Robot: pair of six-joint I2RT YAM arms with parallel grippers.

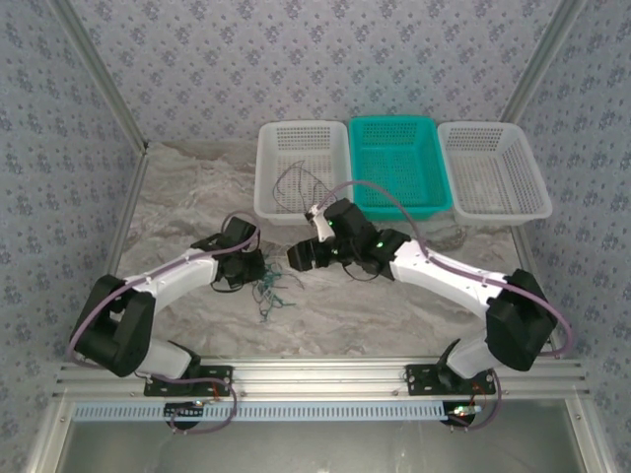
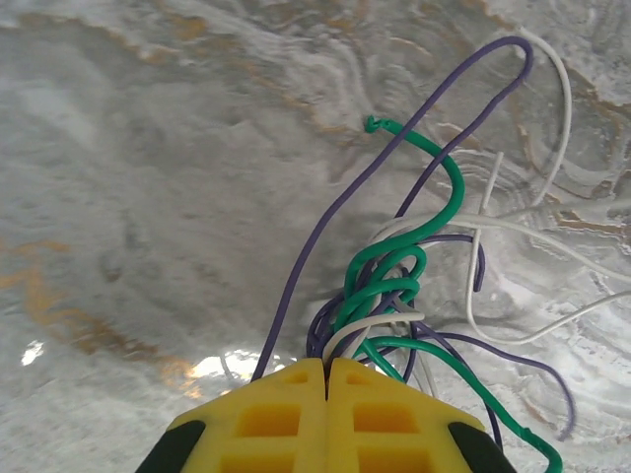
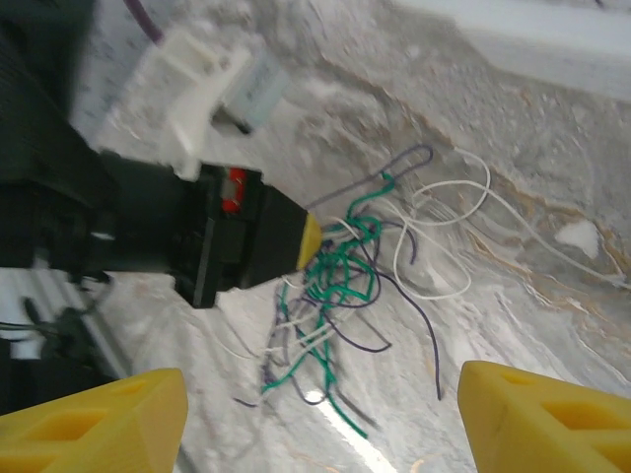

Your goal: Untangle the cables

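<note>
Several cables (image 2: 389, 296) lie tangled on the worktop (image 2: 148, 177), the bundle stretching from 6 toward 1 o'clock in the left wrist view. The left pincer (image 2: 326, 367) is pressed together, pinching them; the right pincer (image 3: 320, 394) hangs spread.

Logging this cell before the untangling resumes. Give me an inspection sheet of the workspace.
Surface: marble-patterned table, glossy.
Job's things: green, purple and white cables in one tangle; a dark wire, seemingly in the left white basket.
Clutter: teal basket and right white basket at the far edge.
Grippers: left gripper shut on the cables; right gripper open above them.
Cables: purple-grey arm cables looped along both arms.
Surroundings: patterned walls, aluminium frame.
</note>
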